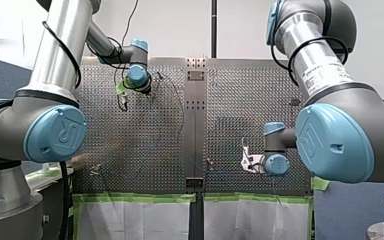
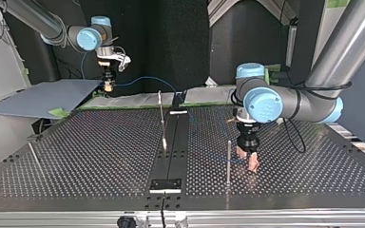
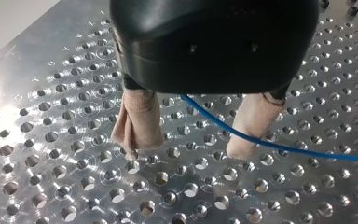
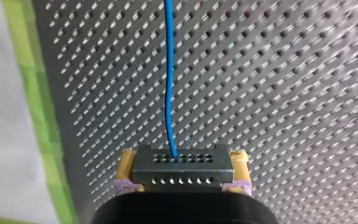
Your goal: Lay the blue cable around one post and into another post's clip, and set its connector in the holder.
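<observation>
Front view, UR logo on joint cap (image 1: 55, 134), blue cable (image 4: 168, 79) entering connector (image 4: 182, 165)

Front view looks from high, near side, over the perforated table (image 1: 145, 135); top view faces back, low — both share it. Wrist views sit close.

In the top view, my left gripper (image 2: 249, 164) is hanging just over the counter (image 2: 90, 142) at the right, just beside a post (image 2: 228, 156), with the cable (image 3: 279, 145) passing between its fingers (image 3: 137, 123); my right gripper (image 2: 107, 85) is sitting far left, near the counter's far edge, the connector (image 4: 182, 168) lying between its fingers (image 4: 127, 164), cable running ahead
</observation>
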